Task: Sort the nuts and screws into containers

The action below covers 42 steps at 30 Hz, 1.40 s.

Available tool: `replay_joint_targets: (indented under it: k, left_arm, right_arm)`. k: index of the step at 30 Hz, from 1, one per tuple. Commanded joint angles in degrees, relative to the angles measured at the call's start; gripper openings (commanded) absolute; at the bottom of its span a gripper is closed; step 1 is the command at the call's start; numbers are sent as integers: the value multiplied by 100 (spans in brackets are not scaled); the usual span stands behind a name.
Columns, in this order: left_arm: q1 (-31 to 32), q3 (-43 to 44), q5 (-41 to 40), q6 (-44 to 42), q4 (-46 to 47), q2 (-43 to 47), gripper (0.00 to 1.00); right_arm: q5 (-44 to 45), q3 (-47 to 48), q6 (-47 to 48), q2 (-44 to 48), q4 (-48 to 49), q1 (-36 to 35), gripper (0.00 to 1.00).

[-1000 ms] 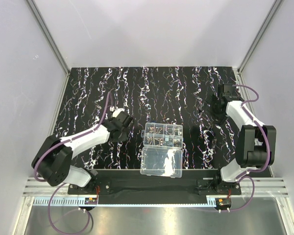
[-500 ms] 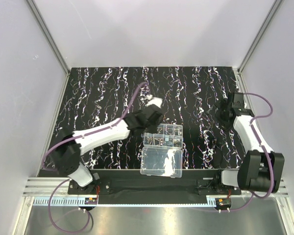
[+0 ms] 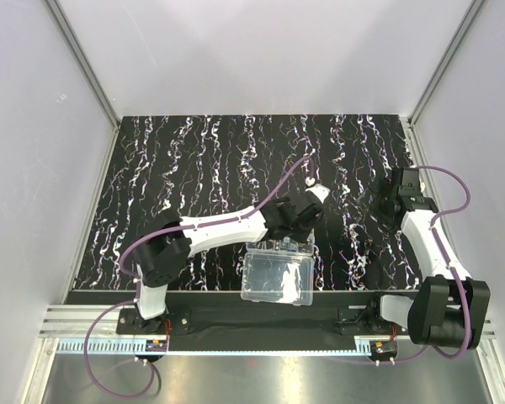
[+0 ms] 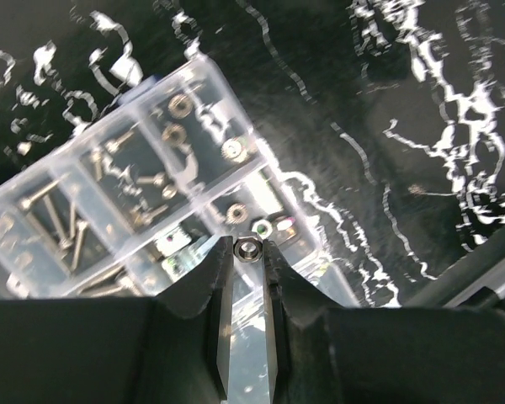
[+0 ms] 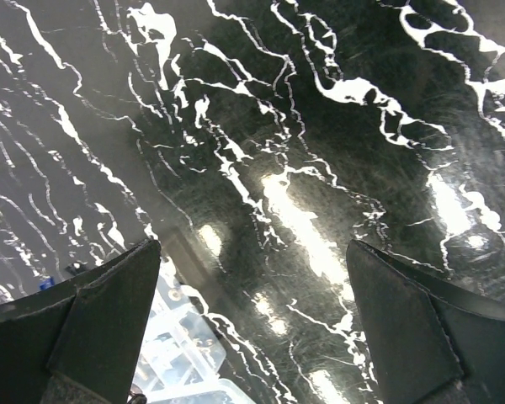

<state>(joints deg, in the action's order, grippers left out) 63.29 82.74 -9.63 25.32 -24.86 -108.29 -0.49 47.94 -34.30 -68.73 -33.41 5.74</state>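
Note:
My left gripper (image 4: 248, 254) is shut on a small silvery hex nut (image 4: 248, 248), pinched at the very fingertips. It hangs over the right end of the clear organizer box (image 3: 273, 247). The containers are that box's cells: one (image 4: 198, 126) holds nuts, a longer one (image 4: 59, 219) holds screws, and the cell just beyond my fingertips (image 4: 265, 220) holds more nuts. In the top view the left gripper (image 3: 301, 217) covers part of the box. My right gripper (image 5: 252, 324) is open and empty above bare mat, to the right of the box (image 5: 172, 349).
The box's plain clear lid (image 3: 278, 280) lies flat towards the near edge. The black mat (image 3: 194, 160) has white-purple streaks. White walls stand close on the left and right. The right arm (image 3: 425, 236) is near the mat's right edge.
My left arm has swung right, from the mat left of the box to over the box's right end. The right arm folded back and its gripper drifted slightly right.

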Motion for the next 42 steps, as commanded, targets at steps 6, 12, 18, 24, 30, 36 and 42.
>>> replay_joint_targets:
  k: [6,12,18,24,30,36,42]
  left_arm:
    - [61,357,251,-203,43,-298,20]
    - [61,348,277,-335,25,-184,45]
    - [-236,340,-12,-327,-133,525,66]
    - [-1342,-983,-722,420,-422,1906,68]
    - [-2669,-2954,-1130,1527,-765,3603,68]
    - [-2936,-4002,-1112,1898,-696,3886,66]
    - [-2761,-4258,-251,1353,147,3561,59]
  right_arm:
    - [278,66,284,0,-34,-11,100]
    - [252,294,363,-114,-175,-11,100]
    - [76,417,311,-299,-148,-11,100]
    - [-188,444,319,-422,-70,-11,100]
    - [-188,531,275,-685,-69,-11,100]
    - [-267,672,284,-967,-78,-11,100]
    - [-232,681,293,-1072,-113,-11,100]
